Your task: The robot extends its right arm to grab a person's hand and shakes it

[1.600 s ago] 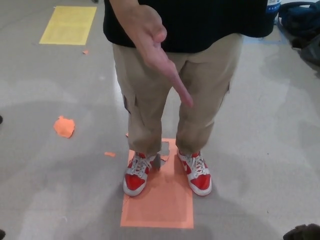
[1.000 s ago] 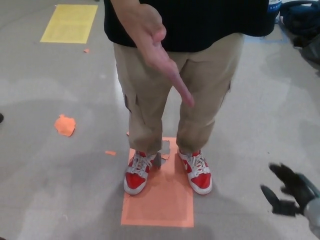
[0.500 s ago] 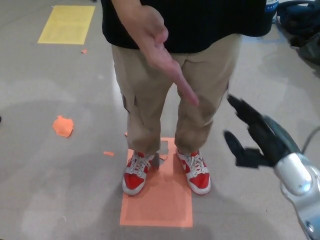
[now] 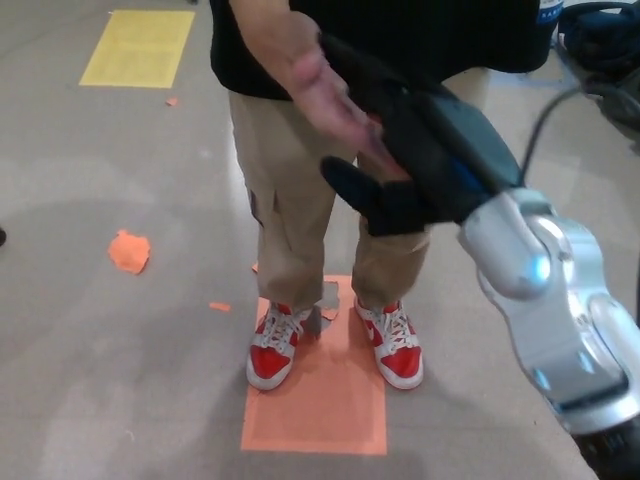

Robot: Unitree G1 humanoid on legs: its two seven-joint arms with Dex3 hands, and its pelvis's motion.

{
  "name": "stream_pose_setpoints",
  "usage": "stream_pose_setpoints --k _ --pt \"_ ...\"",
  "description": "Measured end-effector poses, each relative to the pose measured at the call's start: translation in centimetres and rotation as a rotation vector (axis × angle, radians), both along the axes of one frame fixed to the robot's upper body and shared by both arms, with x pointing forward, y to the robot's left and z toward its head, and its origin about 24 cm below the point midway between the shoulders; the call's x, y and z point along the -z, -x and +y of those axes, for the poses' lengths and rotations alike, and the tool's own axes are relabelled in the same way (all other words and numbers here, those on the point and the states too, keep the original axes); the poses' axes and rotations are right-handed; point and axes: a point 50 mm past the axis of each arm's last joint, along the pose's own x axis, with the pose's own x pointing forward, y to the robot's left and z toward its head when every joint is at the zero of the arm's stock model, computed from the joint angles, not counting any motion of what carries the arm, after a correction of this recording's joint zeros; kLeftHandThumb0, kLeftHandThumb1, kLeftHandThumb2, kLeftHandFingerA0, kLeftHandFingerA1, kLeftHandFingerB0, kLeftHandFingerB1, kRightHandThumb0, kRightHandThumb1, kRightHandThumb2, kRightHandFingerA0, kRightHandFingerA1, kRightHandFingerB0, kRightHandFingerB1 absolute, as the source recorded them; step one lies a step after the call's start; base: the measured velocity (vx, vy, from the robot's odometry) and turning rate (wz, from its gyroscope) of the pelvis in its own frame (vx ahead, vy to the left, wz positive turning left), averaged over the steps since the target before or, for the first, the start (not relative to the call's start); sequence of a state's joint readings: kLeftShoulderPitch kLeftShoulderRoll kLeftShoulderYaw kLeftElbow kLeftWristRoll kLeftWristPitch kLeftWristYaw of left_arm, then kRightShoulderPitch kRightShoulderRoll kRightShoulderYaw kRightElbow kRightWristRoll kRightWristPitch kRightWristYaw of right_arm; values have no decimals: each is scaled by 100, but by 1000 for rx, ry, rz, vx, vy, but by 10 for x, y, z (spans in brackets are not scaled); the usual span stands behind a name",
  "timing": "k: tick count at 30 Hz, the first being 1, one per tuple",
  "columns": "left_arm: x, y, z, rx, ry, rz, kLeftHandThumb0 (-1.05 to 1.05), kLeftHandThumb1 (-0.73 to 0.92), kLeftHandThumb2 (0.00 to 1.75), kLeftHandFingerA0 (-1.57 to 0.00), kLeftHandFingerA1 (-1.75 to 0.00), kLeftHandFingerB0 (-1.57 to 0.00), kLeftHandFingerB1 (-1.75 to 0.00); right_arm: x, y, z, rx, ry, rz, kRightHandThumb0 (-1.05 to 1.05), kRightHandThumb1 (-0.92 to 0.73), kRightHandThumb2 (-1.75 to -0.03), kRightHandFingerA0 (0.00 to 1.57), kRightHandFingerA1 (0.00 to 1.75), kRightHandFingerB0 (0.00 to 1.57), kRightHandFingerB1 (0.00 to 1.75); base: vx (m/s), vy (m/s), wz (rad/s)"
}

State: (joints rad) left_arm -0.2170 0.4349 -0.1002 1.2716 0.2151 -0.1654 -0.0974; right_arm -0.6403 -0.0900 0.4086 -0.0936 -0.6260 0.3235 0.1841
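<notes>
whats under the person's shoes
An orange mat on the grey floor; both red shoes stand on its far end. The part beneath the soles is hidden.

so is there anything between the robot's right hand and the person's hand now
No. In the head view the right hand lies against the person's hand, its fingers over it and thumb below. The grip has not closed.

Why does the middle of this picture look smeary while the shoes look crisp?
In the head view, the right robot hand and the person's hand are soft with motion blur, near the lens; the red shoes and orange floor mat are sharp. Lighting is even, with a highlight on the silver forearm.
</notes>
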Motion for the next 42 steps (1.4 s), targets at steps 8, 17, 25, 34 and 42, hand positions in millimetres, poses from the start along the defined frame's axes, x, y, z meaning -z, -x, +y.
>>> stream_pose_setpoints --k 8,17,25,34,42 --pt "-1 -1 -1 11 4 -13 -58 74 106 -33 -52 -19 -44 -7 -17 14 76 102 46 -98 -77 -113 0 16 0 4 0 0 0" --pt "-1 -2 -1 18 6 -21 -58 90 67 -31 -33 -27 -31 9 -50 20 218 204 176 -97 -73 -106 0 19 0 1 0 0 0" --pt "-1 -3 -2 22 7 -26 -61 91 68 -32 -33 -28 -31 16 -72 19 319 268 207 -27 -82 -66 87 95 31 38 0 0 0" --pt "-2 -4 -3 32 6 -27 -65 92 69 -34 -34 -28 -32 18 -81 10 353 171 101 -11 -67 -60 91 119 54 45 0 0 0" --pt "1 2 -3 41 2 -8 -56 92 68 -36 -35 -31 -33 5 -62 11 292 -34 -66 -13 -80 -63 97 97 67 49 0 0 0"
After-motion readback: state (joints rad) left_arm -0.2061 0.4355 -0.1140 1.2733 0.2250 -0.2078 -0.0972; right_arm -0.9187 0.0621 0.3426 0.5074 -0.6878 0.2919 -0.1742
